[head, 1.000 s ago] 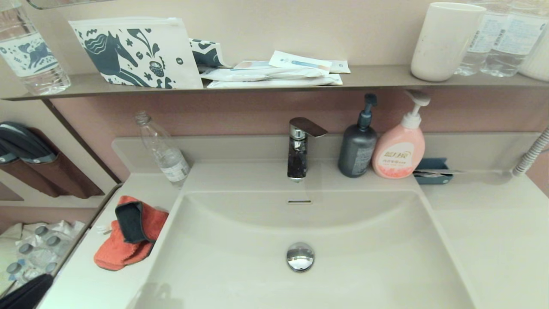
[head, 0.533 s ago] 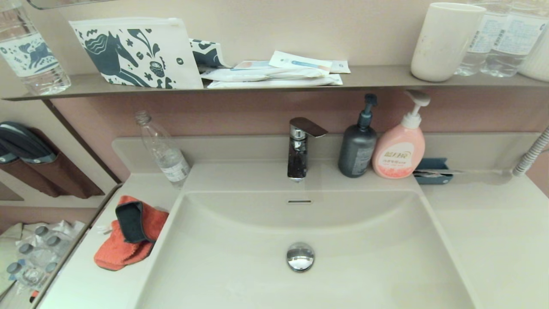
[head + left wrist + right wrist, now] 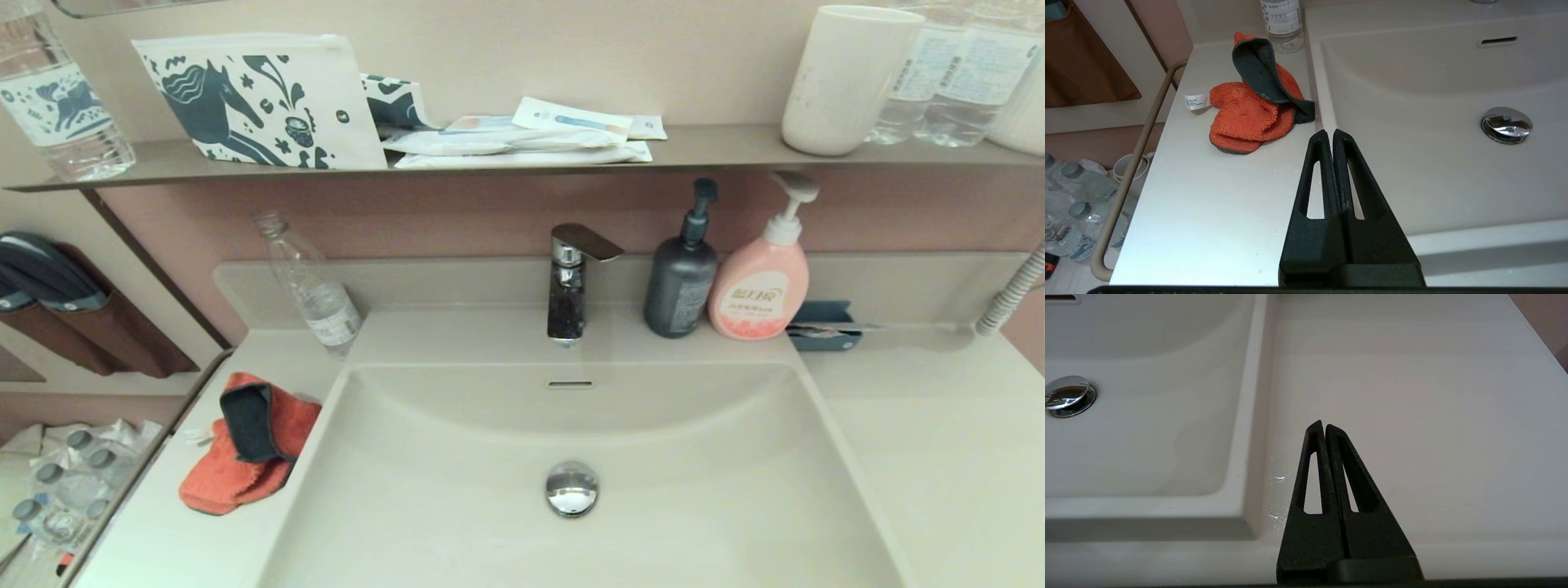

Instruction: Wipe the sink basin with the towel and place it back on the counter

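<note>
Towel on the tabletop left of the basin, both end effectors closed and empty

We see the towel [image 3: 245,449] lying crumpled on the tabletop [image 3: 939,457], just beside the left rim of the sink basin [image 3: 457,506], with its dark edge folded up on top. In the left wrist view our left end effector [image 3: 1329,132] has its fingers pressed together and grips nothing; the towel [image 3: 1249,114] lies just ahead of its tips and a little away from the basin side, its length running roughly along the rim. Our right end effector [image 3: 1322,424], likewise closed and empty, is over bare tabletop on the far side of the basin, so we judge the left arm much the nearer one for any pick-up
</note>
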You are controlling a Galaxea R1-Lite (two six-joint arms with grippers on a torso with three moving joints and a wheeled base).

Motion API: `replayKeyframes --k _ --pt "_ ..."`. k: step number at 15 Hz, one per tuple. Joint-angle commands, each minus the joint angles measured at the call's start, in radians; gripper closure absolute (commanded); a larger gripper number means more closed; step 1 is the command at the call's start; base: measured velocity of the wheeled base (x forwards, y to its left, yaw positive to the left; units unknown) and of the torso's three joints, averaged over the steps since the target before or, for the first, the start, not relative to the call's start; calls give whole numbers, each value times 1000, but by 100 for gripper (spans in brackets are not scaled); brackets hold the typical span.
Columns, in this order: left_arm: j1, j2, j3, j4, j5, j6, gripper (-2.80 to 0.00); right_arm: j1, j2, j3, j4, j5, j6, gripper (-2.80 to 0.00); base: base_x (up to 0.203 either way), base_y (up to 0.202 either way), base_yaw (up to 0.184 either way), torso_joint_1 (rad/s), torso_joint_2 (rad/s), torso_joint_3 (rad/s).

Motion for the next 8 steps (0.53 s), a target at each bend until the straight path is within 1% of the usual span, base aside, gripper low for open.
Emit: replayKeyframes --k 1,8 --pt "0 -2 42 -23 0 2 0 0 2 0 0 0 0 0 0 0 0 0 0 0" --pt "0 -2 42 -25 -3 -6 0 0 2 0 0 0 0 0 0 0 0 0 0 0"
